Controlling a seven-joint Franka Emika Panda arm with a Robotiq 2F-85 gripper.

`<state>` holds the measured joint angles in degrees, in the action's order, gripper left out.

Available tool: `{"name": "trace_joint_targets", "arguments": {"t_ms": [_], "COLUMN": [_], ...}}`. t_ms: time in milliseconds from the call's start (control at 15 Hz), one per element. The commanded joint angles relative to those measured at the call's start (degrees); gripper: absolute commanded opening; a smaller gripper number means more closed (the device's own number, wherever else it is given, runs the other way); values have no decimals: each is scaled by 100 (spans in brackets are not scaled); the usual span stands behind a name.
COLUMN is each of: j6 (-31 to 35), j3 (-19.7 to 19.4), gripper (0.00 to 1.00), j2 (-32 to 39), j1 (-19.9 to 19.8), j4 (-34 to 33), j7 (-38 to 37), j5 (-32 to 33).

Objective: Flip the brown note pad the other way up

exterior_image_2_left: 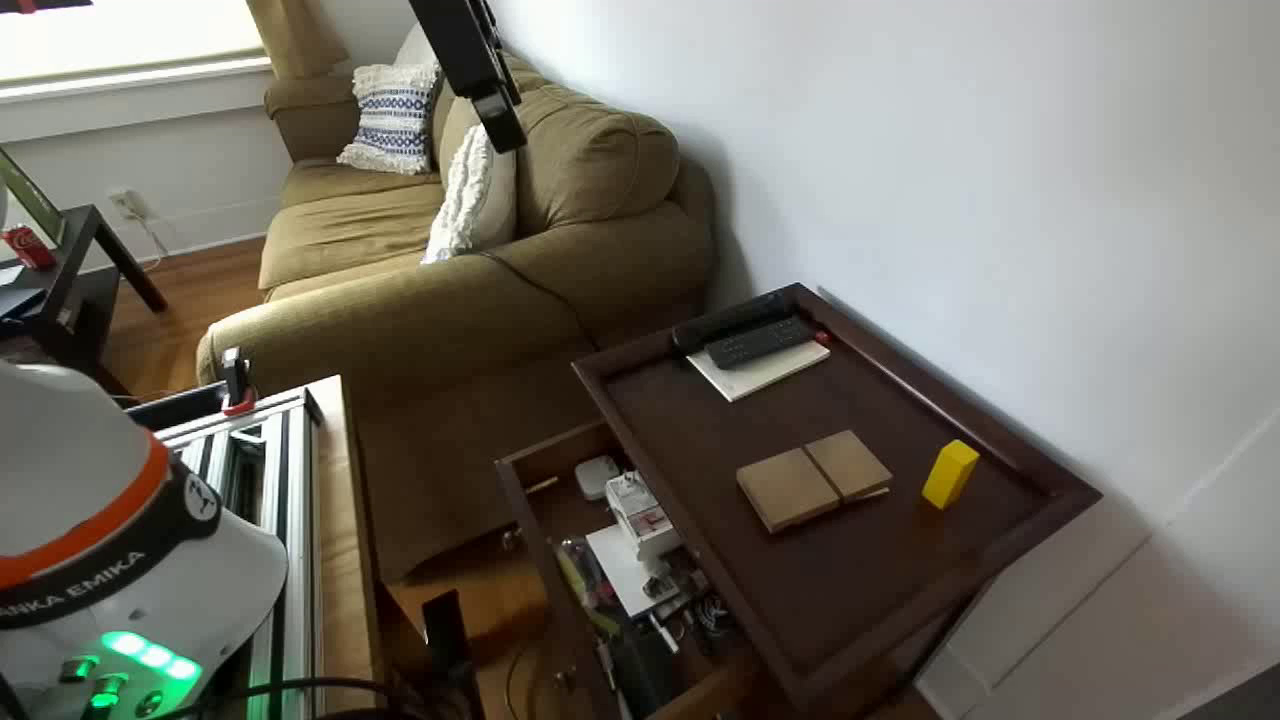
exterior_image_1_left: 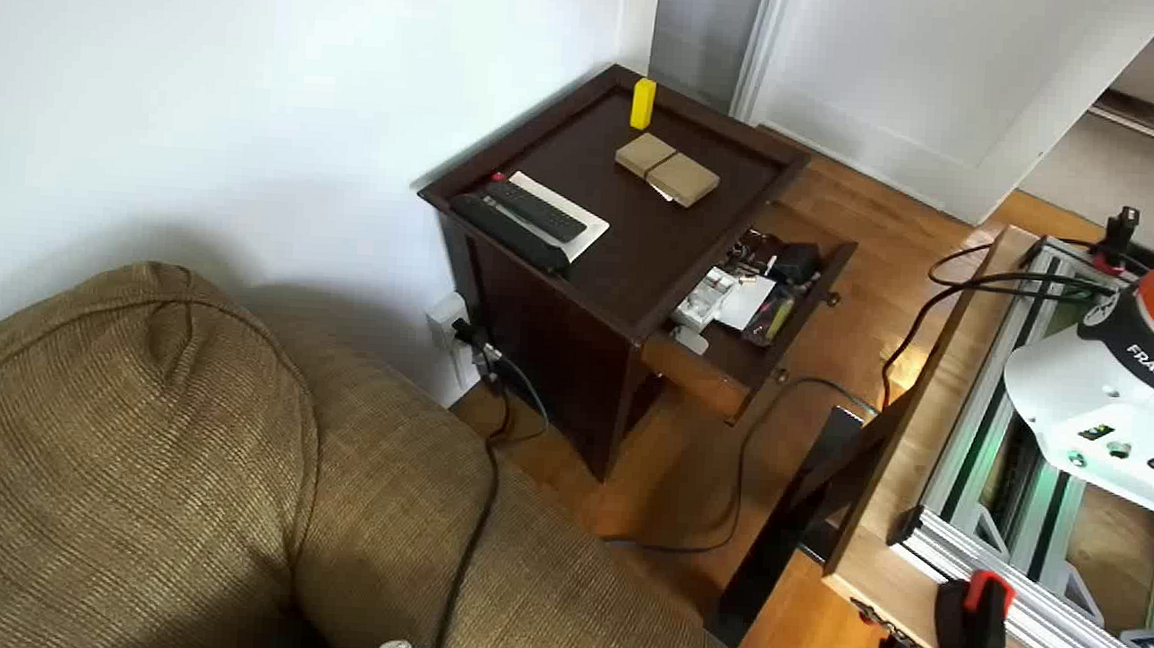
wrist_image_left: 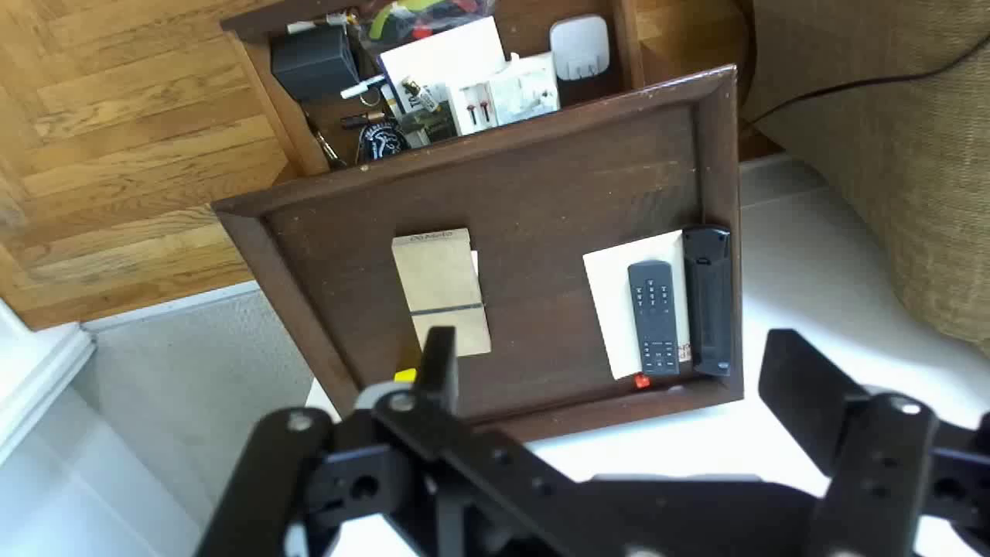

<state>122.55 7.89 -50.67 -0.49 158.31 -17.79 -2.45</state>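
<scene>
Exterior views downward from opposite sides, wrist view from overhead, cabinet top (exterior_image_1_left: 636,253) in all three.

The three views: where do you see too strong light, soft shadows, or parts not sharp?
Wrist view: the gripper looks slightly soft, the wall beyond washes out, and lettering on the brown note pad is hard to read; in an exterior view, the window is blown out; in both exterior views, a soft shadow lies on the wall beside the sofa.
</scene>
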Motion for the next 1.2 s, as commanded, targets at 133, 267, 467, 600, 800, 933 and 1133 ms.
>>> {"name": "trace_joint_targets", "arguments": {"t_ms": [133,267,467,600,800,933,1133], "j6": [-26,-26,-26,-71,132,311,1171], "j3": [14,14,13,-383,-717,-802,-851], "gripper": [100,100,100,100,100,100,100], "j2": [19,45,52,691,1683,2260,3290], "j1": [-19,-19,-19,253,427,400,291], "j4": [114,116,116,-140,-485,-655,-905], "j7": [16,16,16,561,1196,1452,1658], "j5": [-15,-15,-15,-397,-831,-887,-833]}}
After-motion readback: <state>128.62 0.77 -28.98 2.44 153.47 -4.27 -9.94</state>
